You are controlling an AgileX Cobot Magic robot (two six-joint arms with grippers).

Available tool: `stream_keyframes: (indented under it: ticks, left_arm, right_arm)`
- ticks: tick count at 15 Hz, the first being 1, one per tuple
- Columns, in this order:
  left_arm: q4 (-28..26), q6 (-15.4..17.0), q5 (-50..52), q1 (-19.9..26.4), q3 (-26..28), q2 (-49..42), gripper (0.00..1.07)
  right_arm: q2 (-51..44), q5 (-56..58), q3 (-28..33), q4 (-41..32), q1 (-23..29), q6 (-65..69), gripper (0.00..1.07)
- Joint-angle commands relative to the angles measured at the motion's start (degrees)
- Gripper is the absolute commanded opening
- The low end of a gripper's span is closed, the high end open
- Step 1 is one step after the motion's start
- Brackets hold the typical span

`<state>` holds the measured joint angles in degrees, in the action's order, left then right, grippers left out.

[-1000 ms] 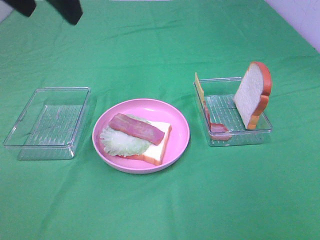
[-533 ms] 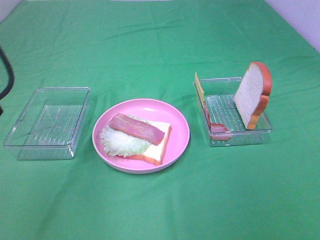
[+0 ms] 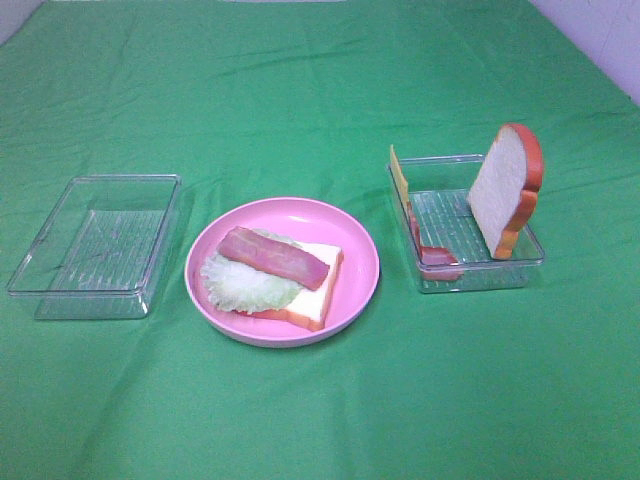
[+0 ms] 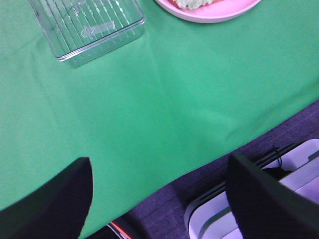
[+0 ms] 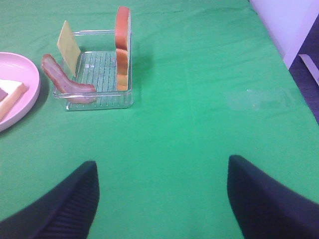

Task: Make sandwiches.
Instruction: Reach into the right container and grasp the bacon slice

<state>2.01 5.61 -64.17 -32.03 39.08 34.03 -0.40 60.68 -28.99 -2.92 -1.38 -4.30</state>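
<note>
**Item:** part-built sandwich. White toy bread slice with orange-brown crust [image 3: 322,283], frilly pale green lettuce leaf [image 3: 238,285] and pink-red bacon strip [image 3: 272,257], stacked on the round pink plate [image 3: 362,245].

**Stage (judged):** cheese is next.

**Next move:** a reach to the ribbed clear plastic tray [image 3: 480,280] at the plate's three o'clock. It holds the yellow-orange cheese square [image 3: 399,175], the second bacon strip [image 3: 432,255] and the upright bread slice [image 3: 505,190].

**Arms:** left gripper [image 4: 159,158] and right gripper [image 5: 162,162] are both spread and empty, hanging over the green cloth [image 3: 320,90] well apart from the food.

Left wrist view: plate [image 4: 209,11] chopped off by the frame edge, clear box [image 4: 99,35] too. Right wrist view: plate [image 5: 22,79] half gone, its bread slice [image 5: 11,97] just a corner.
</note>
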Motion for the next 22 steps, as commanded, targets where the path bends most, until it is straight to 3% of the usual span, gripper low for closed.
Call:
stream_keyframes:
  ticks: [1, 5, 8, 12, 15, 18, 22]
  left_arm:
    - [0.7, -2.9, 0.8, -0.1, -5.0, -10.9, 0.71]
    - [0.7, -3.2, 2.6, -0.1, -9.3, -25.0, 0.71]
    - [0.9, -3.1, 4.1, -0.1, -10.3, -34.0, 0.71]
    - [0.9, -3.1, 4.4, -0.1, -10.5, -35.5, 0.71]
    - [0.9, -3.1, 4.4, -0.1, -10.5, -35.5, 0.71]
    - [0.9, -3.1, 4.4, -0.1, -10.5, -35.5, 0.71]
    - [0.9, -3.1, 4.4, -0.1, -10.5, -35.5, 0.71]
  right_arm:
    - [-0.7, 0.0, 0.1, 0.1, -0.2, -0.3, 0.69]
    - [0.9, -0.5, -0.3, 0.0, -0.2, -0.3, 0.69]
    - [8.5, -8.3, -1.5, -1.2, -0.2, -0.3, 0.69]
    - [29.2, -24.9, -1.5, -2.1, -0.2, -0.5, 0.69]
    - [46.5, -27.3, -3.3, -6.0, -0.2, -0.5, 0.69]
    - [59.5, -23.9, -10.0, -8.1, -0.2, -1.8, 0.69]
    - [75.9, -13.0, -25.3, -12.9, -0.2, -3.9, 0.69]
